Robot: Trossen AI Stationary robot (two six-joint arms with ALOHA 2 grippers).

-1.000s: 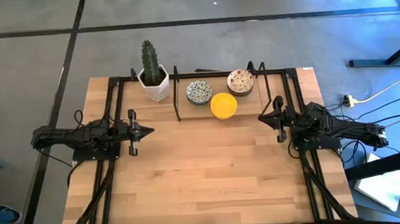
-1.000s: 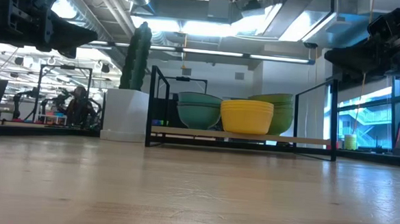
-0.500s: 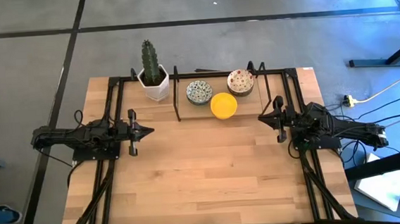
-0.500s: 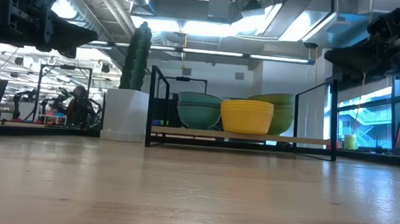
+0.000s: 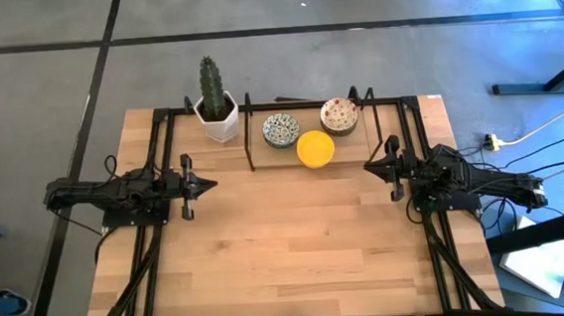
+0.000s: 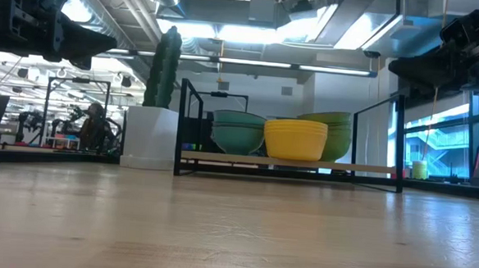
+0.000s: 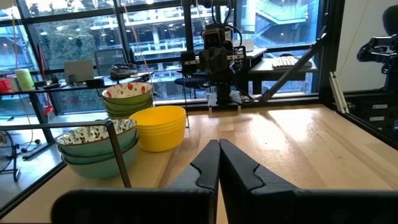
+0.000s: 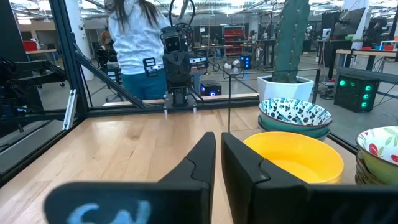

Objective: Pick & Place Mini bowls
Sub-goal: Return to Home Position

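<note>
Mini bowls [image 5: 315, 148] sit in three stacks on the rack [image 5: 250, 140] at the table's far edge, seemingly all placed. Left gripper [image 5: 211, 184] and right gripper [image 5: 368, 166] hover at opposite sides, fingers closed and empty; homing looks finished, so no further move seems needed

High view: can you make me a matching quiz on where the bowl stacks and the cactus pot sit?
1. yellow round bowl stack
2. blue-green patterned white bowl stack
3. red-speckled white bowl stack
4. white pot with green cactus

A. outside the black metal rack
B. in rack, farthest from the pot
C. in rack, nearest the wooden table middle
D. in rack, nearest the pot

Pairs: 1-C, 2-D, 3-B, 4-A
</note>
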